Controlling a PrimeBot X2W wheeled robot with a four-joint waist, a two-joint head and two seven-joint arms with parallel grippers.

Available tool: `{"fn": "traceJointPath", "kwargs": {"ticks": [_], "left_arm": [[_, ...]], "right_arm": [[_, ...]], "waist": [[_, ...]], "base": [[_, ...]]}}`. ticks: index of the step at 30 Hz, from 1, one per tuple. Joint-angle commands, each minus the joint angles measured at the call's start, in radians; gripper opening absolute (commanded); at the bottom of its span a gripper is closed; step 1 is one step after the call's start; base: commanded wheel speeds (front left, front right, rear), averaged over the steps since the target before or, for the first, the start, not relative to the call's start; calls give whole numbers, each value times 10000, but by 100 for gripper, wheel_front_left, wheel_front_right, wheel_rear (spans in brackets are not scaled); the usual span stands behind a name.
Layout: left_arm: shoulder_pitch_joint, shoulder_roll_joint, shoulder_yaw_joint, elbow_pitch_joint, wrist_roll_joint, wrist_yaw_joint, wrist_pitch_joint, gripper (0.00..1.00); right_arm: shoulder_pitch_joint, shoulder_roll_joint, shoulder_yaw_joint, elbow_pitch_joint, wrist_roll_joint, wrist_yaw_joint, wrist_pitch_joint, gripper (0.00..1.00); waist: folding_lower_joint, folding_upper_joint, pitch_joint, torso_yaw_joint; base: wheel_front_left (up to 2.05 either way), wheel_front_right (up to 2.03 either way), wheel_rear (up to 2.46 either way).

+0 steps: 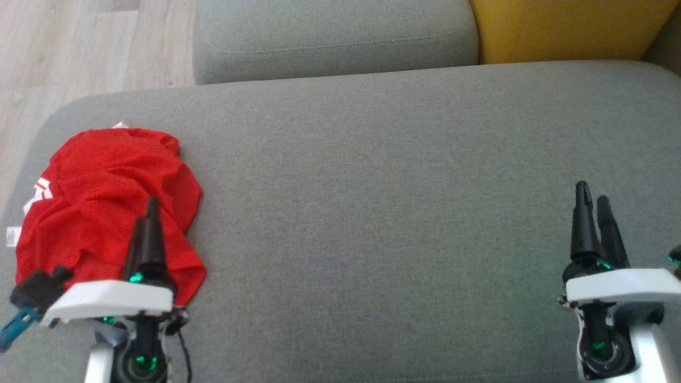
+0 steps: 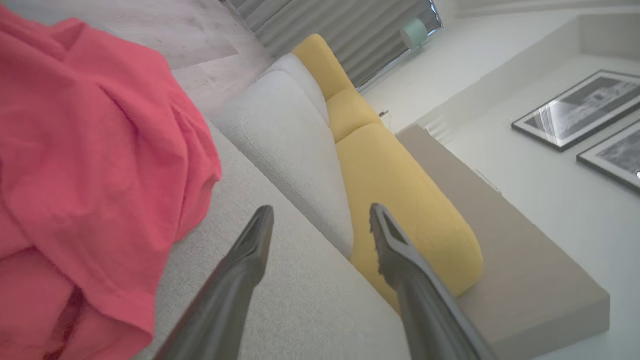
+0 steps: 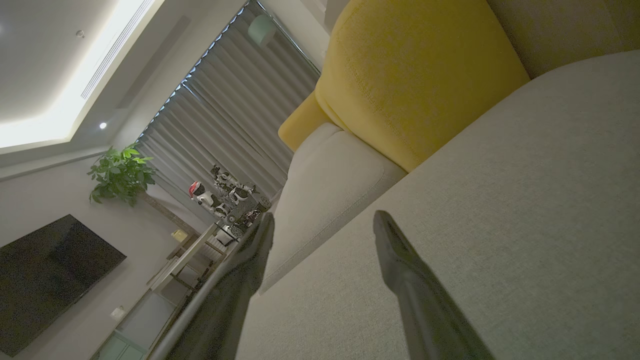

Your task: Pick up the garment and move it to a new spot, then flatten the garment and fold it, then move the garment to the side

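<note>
We count one crumpled red mesh garment (image 1: 106, 202), heaped at the left end of the grey fabric sofa seat (image 1: 399, 213), and two pincers. The left pincer (image 1: 146, 210) stands just beside the heap, fingers apart and empty, and hides part of its near edge. The right pincer (image 1: 592, 192), well apart, is likewise spread and empty. One grey back cushion (image 1: 335, 37) and one yellow cushion (image 1: 569, 29) are cut off at the top. We cannot read the garment's white lettering (image 1: 41, 191).

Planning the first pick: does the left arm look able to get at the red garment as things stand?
Probably yes: the open left tool sits right beside the garment, nothing between them.
</note>
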Motion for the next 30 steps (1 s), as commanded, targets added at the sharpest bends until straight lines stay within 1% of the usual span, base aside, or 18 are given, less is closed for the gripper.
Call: {"fn": "traceJointPath", "kwargs": {"ticks": [1, 2, 3, 9, 12, 19, 26, 30], "left_arm": [[-568, 135, -134, -538, 759, -20, -139, 100], [-556, 136, -226, -546, 988, -3, -168, 100], [-556, 136, -226, -546, 988, -3, -168, 100], [-506, 172, -818, -537, 2502, 93, -343, 100], [-505, 303, -1137, -532, 3210, 254, -431, 100], [-524, 758, -1934, -371, 4574, 1090, -635, 100], [-565, 1182, -2646, -139, 5422, 2035, -840, 100], [-656, 1438, -3105, -77, 5908, 2422, -957, 100]], "right_arm": [[-506, -65, 209, -476, -739, 10, -216, 100], [-483, -65, 241, -467, -968, 10, -246, 100], [-483, -65, 241, -467, -968, 10, -246, 100], [-359, -68, 301, -424, -2141, 11, -423, 100], [-301, -70, 299, -436, -2593, 12, -511, 100], [-130, -73, 554, -346, -3504, 13, -717, 100], [-37, -77, 885, -182, -4449, 14, -923, 100], [-47, -79, 963, -101, -5222, 15, -1041, 100]], "waist": [[0, 0, 13, -5], [0, 0, 16, -7], [0, 0, 16, -7], [0, 0, 31, -22], [0, 0, 35, -40], [0, 0, 41, -110], [0, 0, 44, -172], [0, 0, 54, -182]], "base": [[0, 0, 0], [0, 0, 0], [0, 0, 0], [0, 0, 0], [0, 0, 0], [0, 0, 0], [0, 0, 0], [0, 0, 0]]}}
